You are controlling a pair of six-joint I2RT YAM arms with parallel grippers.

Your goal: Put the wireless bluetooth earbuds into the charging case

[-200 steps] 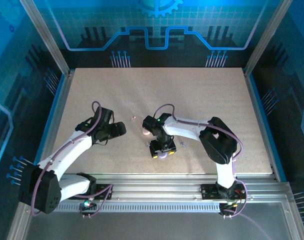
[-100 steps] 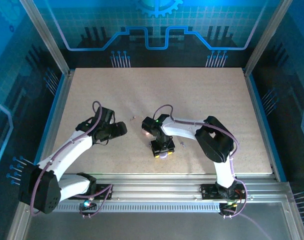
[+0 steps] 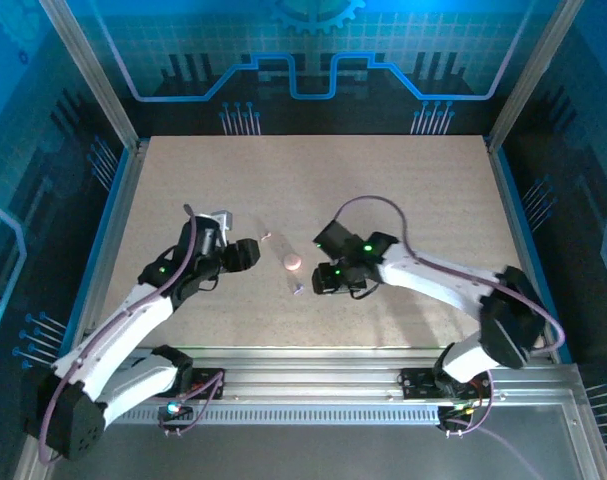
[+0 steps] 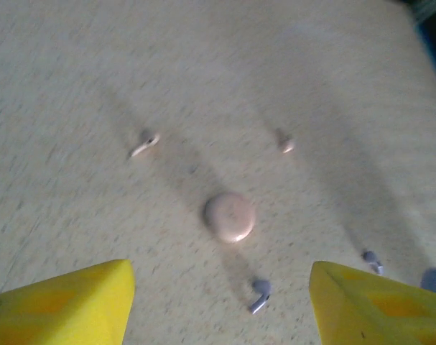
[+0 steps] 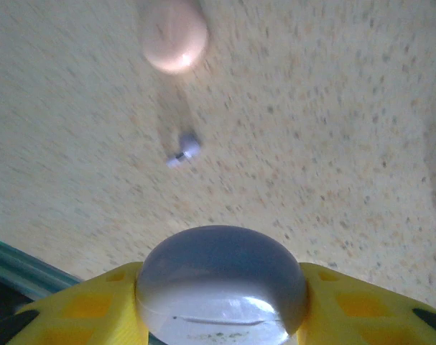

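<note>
- We judge the step in hand to be readying the lilac charging case [image 5: 221, 277]. Our right gripper [image 3: 328, 279] is clamped on it, and its lid looks closed.
- Our left gripper [image 4: 219, 305] hangs with its fingers apart and empty, near the pink case [image 4: 230, 216].
- Next, we think, the lid needs opening.
- The nearest lilac earbud [image 5: 182, 151] lies on the table [image 3: 433, 180] between the two cases. In the right wrist view its long axis runs diagonally, stem toward the lower left.

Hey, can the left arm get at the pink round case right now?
Probably yes. The left fingers stand apart and empty, with the pink case on bare table ahead between them; the nearest earbud lies apart from it.
</note>
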